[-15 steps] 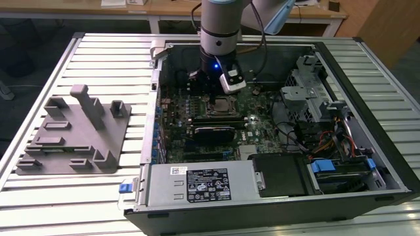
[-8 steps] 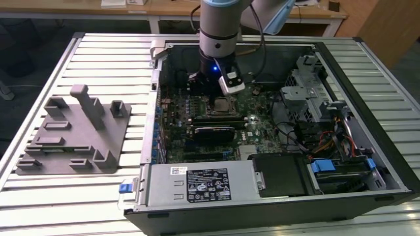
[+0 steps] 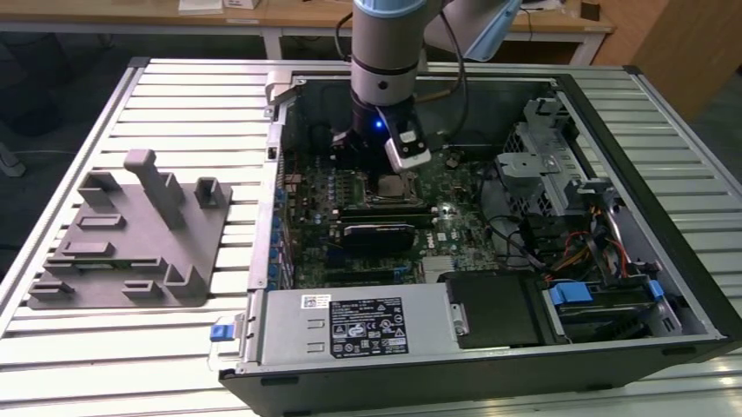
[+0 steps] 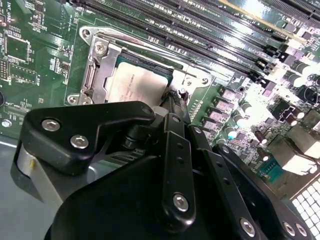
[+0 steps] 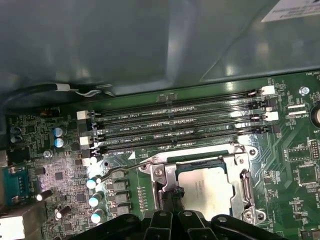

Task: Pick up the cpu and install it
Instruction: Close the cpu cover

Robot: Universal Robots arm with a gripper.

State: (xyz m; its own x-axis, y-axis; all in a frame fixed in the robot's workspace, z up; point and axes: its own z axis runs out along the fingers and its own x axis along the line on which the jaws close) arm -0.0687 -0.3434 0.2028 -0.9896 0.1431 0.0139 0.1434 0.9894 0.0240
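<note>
Computer case point(image 3: 696, 300) lies open on the table point(image 3: 186, 95). The fixture tray point(image 3: 128, 252) lies on the same table, just beside the case on the exterior view's left.

Motherboard point(image 3: 470, 234) lies on the case floor. The cpu point(image 4: 132, 85) sits inside the socket frame point(image 4: 95, 62) on that board. 4 memory slots point(image 5: 175, 125) run alongside the socket.

Gripper point(image 4: 172, 100) stands over the socket at 1 edge of the cpu; contact cannot be told.

Power supply point(image 3: 360, 326) occupies the case's near end in the exterior view. Drive cage point(image 3: 557, 174) stands inside the case at the exterior view's right.

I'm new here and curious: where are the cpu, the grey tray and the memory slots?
cpu point(image 4: 137, 82): second wrist view, its silvery top.
grey tray point(image 3: 134, 252): exterior view, its flat base.
memory slots point(image 5: 175, 124): first wrist view, one slot's middle.
</note>
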